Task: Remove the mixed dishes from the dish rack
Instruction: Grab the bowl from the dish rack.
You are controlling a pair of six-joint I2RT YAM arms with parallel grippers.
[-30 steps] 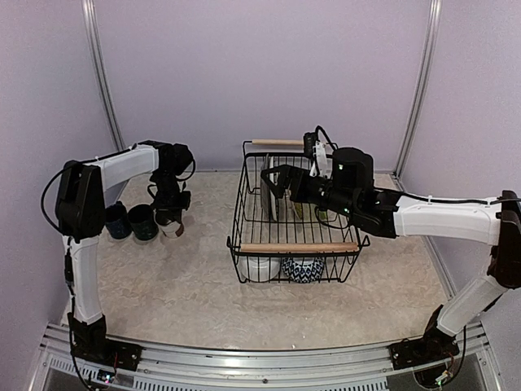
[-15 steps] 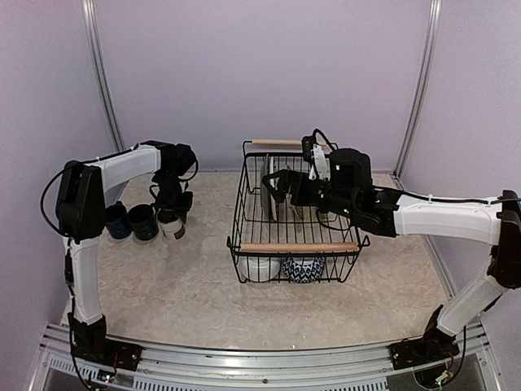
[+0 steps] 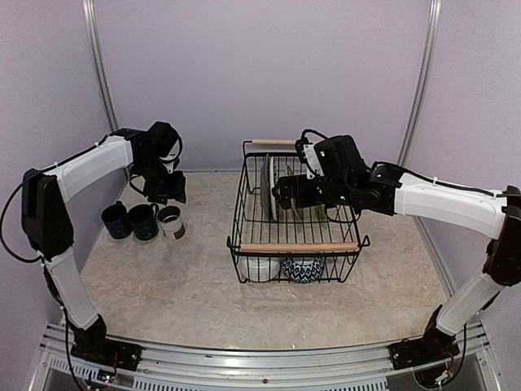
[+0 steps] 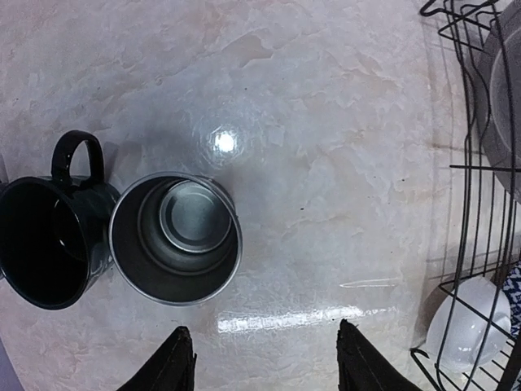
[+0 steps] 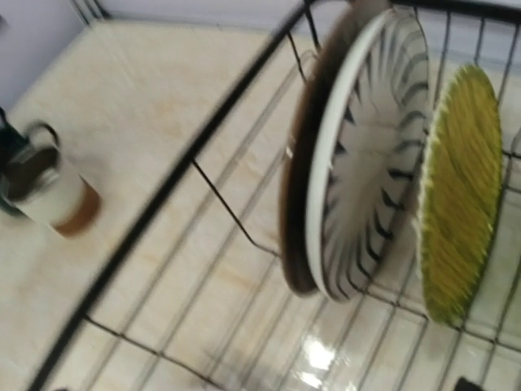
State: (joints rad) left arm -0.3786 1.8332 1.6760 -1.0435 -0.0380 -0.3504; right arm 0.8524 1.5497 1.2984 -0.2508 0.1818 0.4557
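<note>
Left claw (image 4: 264, 358), released and empty, hovers above the white-brown cup (image 4: 175, 236); right claw (image 3: 285, 191), spread wide and empty, hangs inside the dish rack (image 3: 297, 247), striped plate (image 5: 366, 155) at its 9 o'clock.

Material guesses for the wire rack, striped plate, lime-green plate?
Large black wire dish rack: thin dark rods, probably coated metal; its bar handles look like pale bare wood. Round black-and-white striped plate: smooth sheen, likely glazed ceramic. Round lime-green plate: ridged, duller face; ceramic or plastic, unclear.
</note>
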